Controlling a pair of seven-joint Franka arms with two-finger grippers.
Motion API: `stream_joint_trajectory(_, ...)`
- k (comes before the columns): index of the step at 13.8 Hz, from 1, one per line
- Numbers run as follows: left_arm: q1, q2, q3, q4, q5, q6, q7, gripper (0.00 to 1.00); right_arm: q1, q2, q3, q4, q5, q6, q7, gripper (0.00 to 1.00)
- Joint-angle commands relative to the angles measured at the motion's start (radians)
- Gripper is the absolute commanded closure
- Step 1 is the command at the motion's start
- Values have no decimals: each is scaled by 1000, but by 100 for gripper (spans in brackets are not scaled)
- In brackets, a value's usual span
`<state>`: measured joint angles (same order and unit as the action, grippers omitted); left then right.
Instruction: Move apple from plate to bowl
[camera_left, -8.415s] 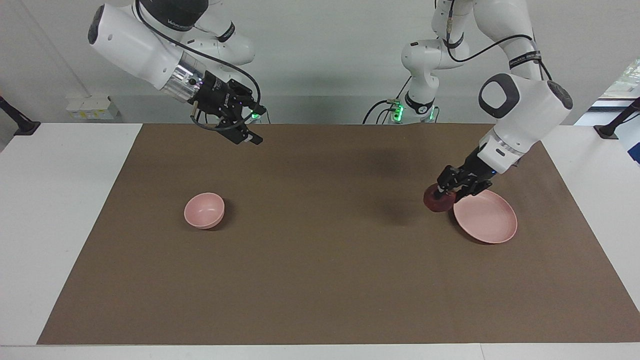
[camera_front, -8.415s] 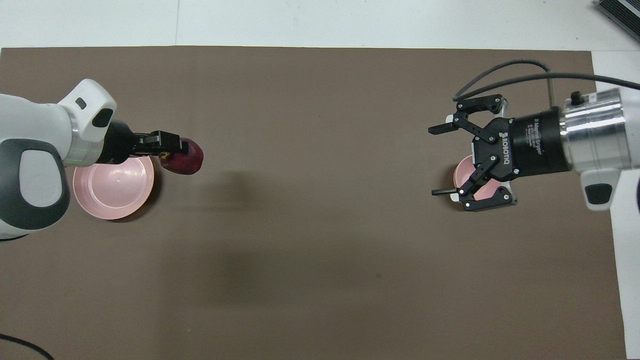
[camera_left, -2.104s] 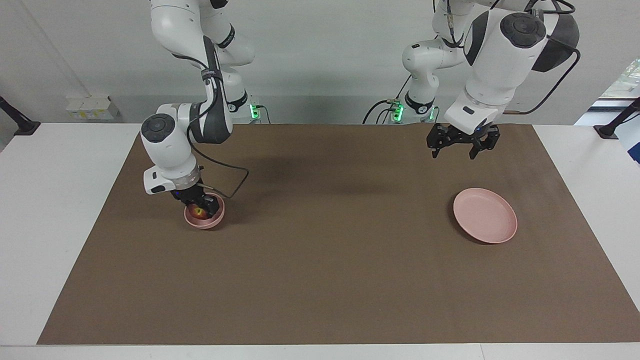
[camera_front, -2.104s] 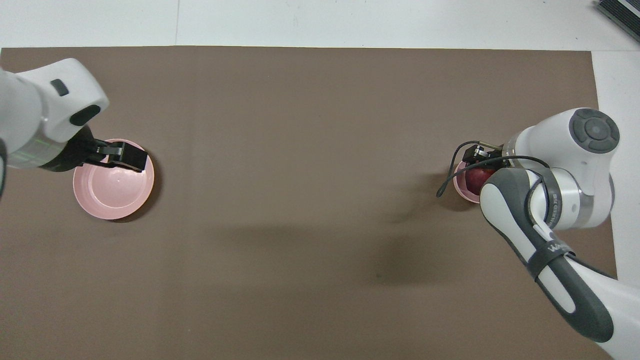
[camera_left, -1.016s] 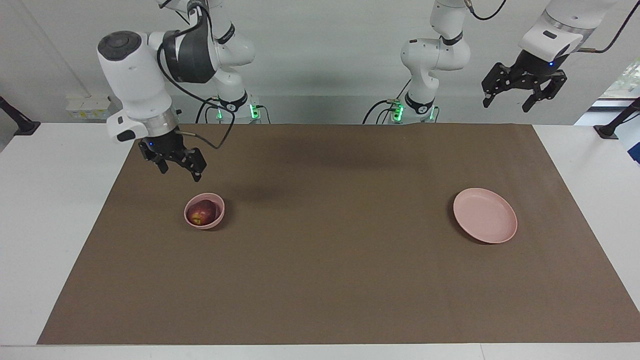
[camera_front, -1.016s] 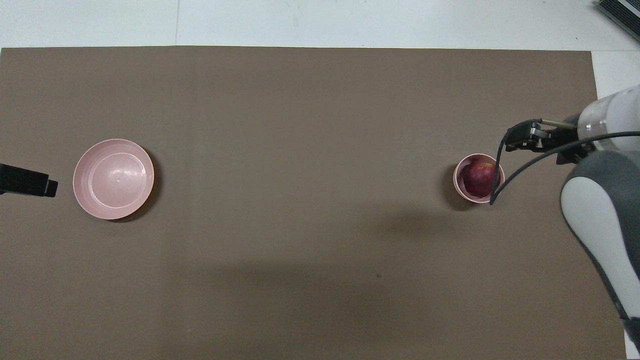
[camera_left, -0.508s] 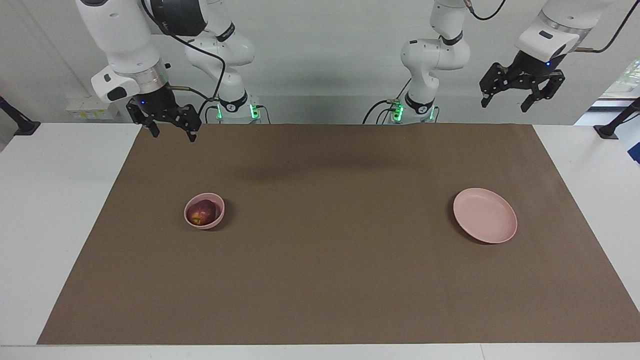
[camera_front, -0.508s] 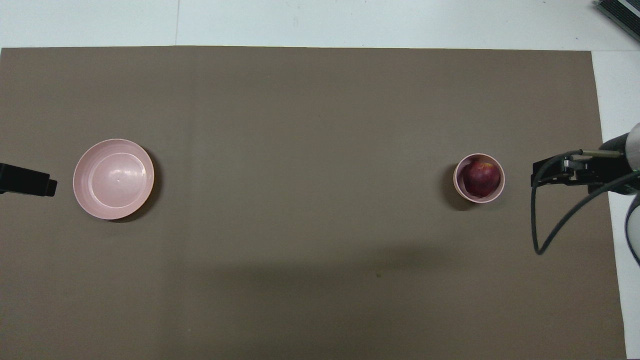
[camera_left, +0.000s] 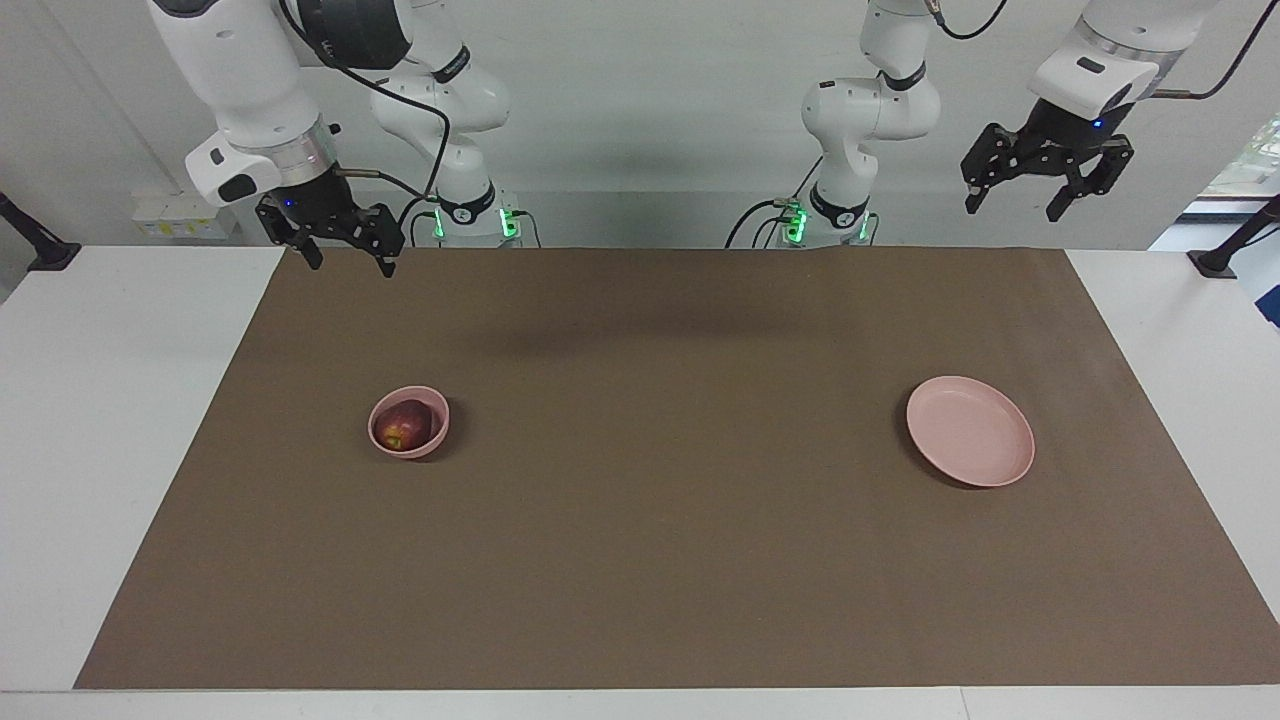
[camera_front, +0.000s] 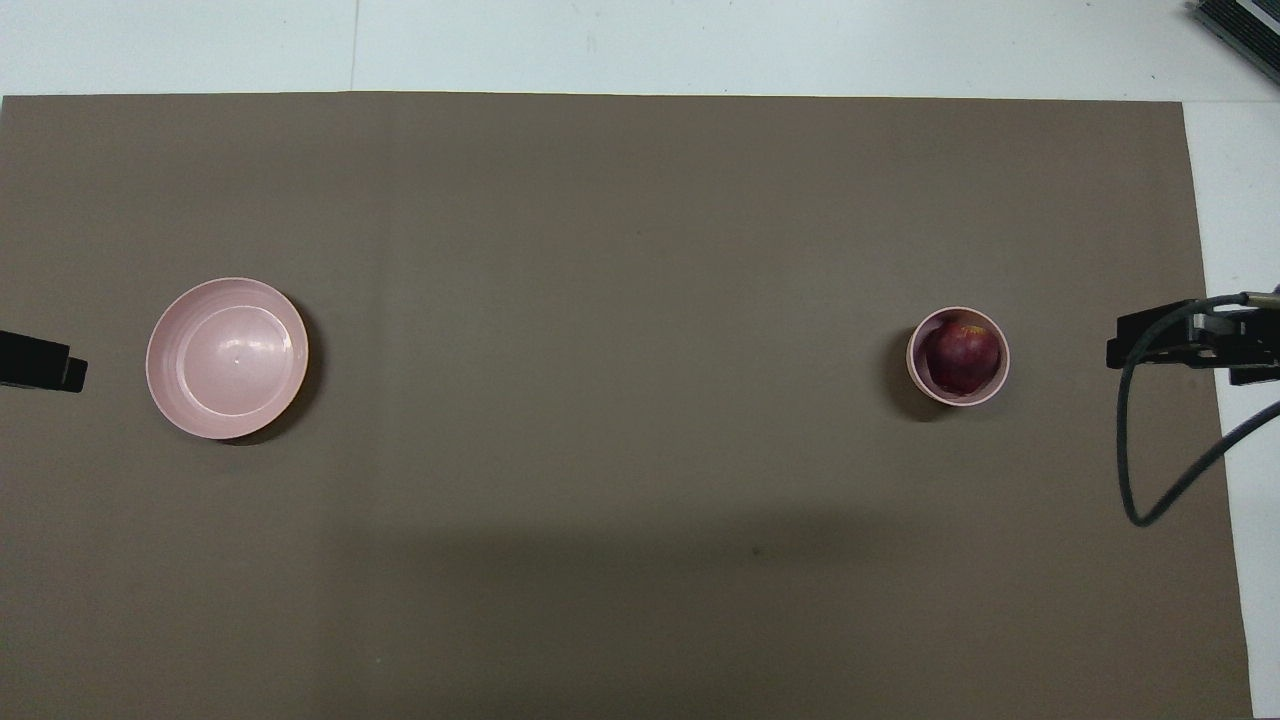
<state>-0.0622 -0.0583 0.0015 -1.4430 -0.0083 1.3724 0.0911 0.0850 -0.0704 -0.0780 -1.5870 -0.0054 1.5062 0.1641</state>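
The dark red apple lies in the small pink bowl toward the right arm's end of the table; the overhead view shows the apple filling most of the bowl. The wide pink plate lies bare toward the left arm's end, also in the overhead view. My right gripper is open and empty, raised over the mat's edge at the right arm's end, well apart from the bowl. My left gripper is open and empty, held high at the left arm's end, where that arm waits.
A brown mat covers most of the white table. In the overhead view only the tips of my left gripper and right gripper with its looping black cable show at the sides.
My right gripper has risen from just over the bowl and drawn back to the mat's edge at the right arm's end, leaving the apple in the bowl. My left gripper has opened, risen and drawn back.
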Motion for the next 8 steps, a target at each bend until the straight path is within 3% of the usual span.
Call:
stream_joint_trajectory(1,10,-5,-8,6,10,-18,-5,0,-10,0,3,1,24,-14,-31,0)
stream_joint_trajectory(8,13,-6,-6,1,10,-24,-4,0,-10,-11,0,12,16,-44,-40,0)
